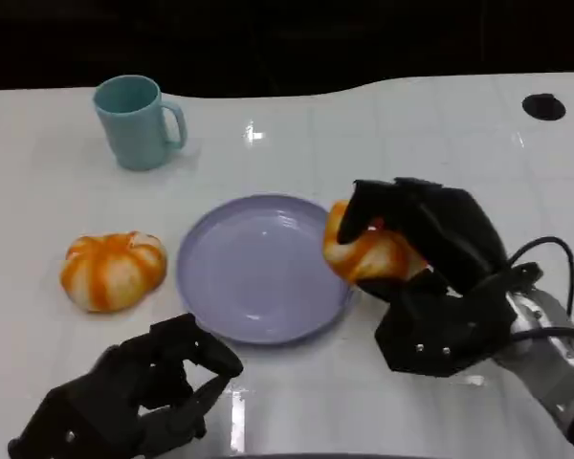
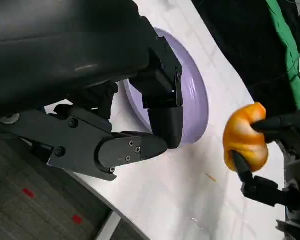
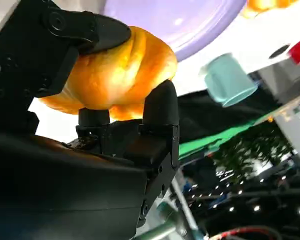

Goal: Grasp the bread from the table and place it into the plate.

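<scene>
Head view: the right robot hand (image 1: 416, 273) holds a bread (image 1: 368, 251) just over the right edge of the purple plate (image 1: 258, 273).

Black fingers (image 3: 160, 102) pinch the orange bread from both sides, and it is up off the white counter (image 1: 364, 134). The left robot hand (image 1: 139, 392) sits low near the front of the plate, fingers curled in, holding nothing. Another orange bread (image 1: 113, 271) lies on the counter left of the plate. A blue mug (image 1: 136, 121) stands farther back, well apart from the plate.
</scene>
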Tool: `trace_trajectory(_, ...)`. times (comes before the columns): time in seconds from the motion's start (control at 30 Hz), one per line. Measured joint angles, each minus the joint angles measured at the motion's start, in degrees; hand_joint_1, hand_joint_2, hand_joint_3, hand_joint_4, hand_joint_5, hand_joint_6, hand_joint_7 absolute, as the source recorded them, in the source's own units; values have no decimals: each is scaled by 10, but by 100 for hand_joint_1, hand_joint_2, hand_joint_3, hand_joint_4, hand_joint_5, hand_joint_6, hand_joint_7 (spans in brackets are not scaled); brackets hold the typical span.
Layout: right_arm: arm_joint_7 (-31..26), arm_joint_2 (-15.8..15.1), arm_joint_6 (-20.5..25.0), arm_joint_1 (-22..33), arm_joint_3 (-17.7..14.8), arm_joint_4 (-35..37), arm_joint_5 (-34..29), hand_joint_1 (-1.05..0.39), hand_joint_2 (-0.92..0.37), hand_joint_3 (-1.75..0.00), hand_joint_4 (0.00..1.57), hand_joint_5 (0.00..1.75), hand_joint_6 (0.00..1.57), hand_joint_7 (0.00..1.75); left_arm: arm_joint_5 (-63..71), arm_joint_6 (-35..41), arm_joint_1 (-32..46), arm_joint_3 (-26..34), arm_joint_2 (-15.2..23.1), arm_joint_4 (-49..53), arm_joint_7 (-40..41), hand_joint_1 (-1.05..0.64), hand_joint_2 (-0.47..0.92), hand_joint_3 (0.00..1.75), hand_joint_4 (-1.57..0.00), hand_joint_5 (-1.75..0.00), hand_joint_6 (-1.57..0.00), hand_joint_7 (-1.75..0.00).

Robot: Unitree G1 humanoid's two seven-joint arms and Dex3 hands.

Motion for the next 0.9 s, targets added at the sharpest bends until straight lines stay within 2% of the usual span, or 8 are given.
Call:
trace_trajectory(0.13,-1,23,-3,-19,13,28,-4,-11,-32,-122,100,175,76,167,1,-16,8,2,1,2,0,-29,90,49,-74,-175,-63,-129)
trace_trajectory(0.33,-21,67,-20,-53,23,98,-4,-11,-27,-134,99,175,71,173,1,-17,13,3,1,2,0,-28,89,51,-70,-175,-61,-129)
trace_trajectory(0.47,-29,95,-18,-88,30,144,-8,-10,-28,-127,97,175,77,149,1,-17,16,2,1,0,0,-31,89,52,-73,-175,-63,-129)
trace_trajectory(0.57,-35,112,-8,-111,36,179,-8,-11,-32,-124,93,175,75,153,1,-18,19,1,0,0,0,-30,88,53,-75,-175,-63,-129)
trace_trajectory(0.67,-36,130,8,-125,40,210,-7,-14,-46,-92,77,174,88,83,2,-21,20,1,0,0,0,-31,87,54,-75,-175,-64,-128)
trace_trajectory(0.77,-23,139,20,-134,44,228,-6,-28,-68,-53,42,75,63,26,3,-23,20,0,-1,0,0,-29,86,54,-72,-175,-64,-127)
trace_trajectory(0.83,-4,136,26,-138,56,231,-11,-38,-82,-31,32,42,51,7,3,-23,21,0,-1,0,0,-29,86,54,-70,-175,-63,-127)
trace_trajectory(0.9,15,132,36,-141,67,231,-21,-47,-89,-22,19,29,38,2,3,-23,21,-1,-2,0,0,-29,86,54,-69,-175,-63,-126)
